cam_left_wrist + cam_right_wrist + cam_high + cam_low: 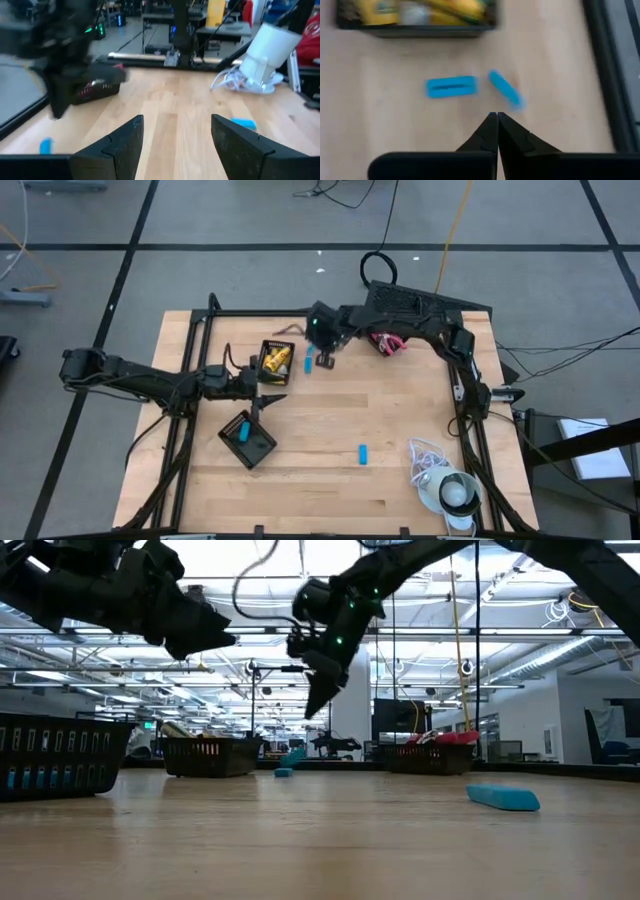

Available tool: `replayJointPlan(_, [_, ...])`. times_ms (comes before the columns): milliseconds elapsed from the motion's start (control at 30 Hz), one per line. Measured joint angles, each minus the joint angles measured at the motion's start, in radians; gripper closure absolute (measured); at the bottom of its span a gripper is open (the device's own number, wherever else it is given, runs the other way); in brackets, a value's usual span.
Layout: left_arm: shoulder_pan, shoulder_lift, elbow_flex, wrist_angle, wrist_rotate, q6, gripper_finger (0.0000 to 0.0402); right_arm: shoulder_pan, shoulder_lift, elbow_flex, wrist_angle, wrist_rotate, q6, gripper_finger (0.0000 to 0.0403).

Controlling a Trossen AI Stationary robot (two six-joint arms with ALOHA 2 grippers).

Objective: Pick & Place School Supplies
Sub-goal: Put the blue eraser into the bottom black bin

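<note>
Sorting half done, three blue erasers loose.
From above I see glue sticks (pixel 277 360) and one eraser (pixel 242 430) binned, another (pixel 363 453) lower centre; my right wrist shows right gripper (pixel 497 116) clenched empty over two erasers (pixel 451 86); left gripper (pixel 176 131) gapes empty.

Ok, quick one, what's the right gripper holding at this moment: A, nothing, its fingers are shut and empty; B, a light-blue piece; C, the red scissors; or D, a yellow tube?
A: in the right wrist view the right gripper has its fingers pressed together with nothing between them, and the two light-blue pieces lie on the table beyond its tips.
</note>
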Motion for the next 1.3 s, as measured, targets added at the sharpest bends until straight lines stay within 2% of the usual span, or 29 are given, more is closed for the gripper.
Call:
replayJointPlan(200, [-0.03, -0.182, 0.0, -0.235, -0.041, 0.007, 0.017, 0.11, 0.0, 0.0, -0.023, 0.025, -0.01, 0.0399])
replayJointPlan(367, [-0.082, -0.343, 0.0, -0.341, -0.062, -0.012, 0.017, 0.081, 0.009, 0.0, -0.052, 0.043, -0.024, 0.04])
replayJointPlan(533, [-0.137, -0.395, 0.0, -0.368, -0.13, -0.013, 0.017, 0.031, 0.036, 0.0, -0.071, 0.003, -0.005, 0.0401])
replayJointPlan(700, [-0.164, -0.393, 0.0, -0.405, -0.162, -0.013, 0.017, 0.013, 0.038, 0.0, -0.191, 0.004, -0.083, 0.0388])
replayJointPlan(833, [-0.172, -0.386, 0.0, -0.411, -0.162, -0.013, 0.017, 0.016, 0.038, 0.0, -0.186, 0.032, -0.151, 0.0342])
replayJointPlan(967, [-0.174, -0.386, 0.0, -0.412, -0.162, -0.016, 0.017, 0.02, 0.048, 0.001, -0.105, 0.036, -0.232, 0.0265])
replayJointPlan(1133, [-0.174, -0.383, 0.0, -0.41, -0.163, -0.019, 0.017, 0.036, 0.08, 0.0, -0.038, 0.214, -0.306, 0.0171])
replayJointPlan(1233, [-0.174, -0.38, 0.0, -0.41, -0.181, -0.017, 0.017, 0.036, 0.116, 0.004, -0.023, 0.289, -0.341, 0.0146])
replayJointPlan(1300, [-0.174, -0.38, 0.0, -0.408, -0.183, -0.017, 0.017, 0.035, 0.131, -0.002, -0.067, 0.293, -0.357, 0.0146])
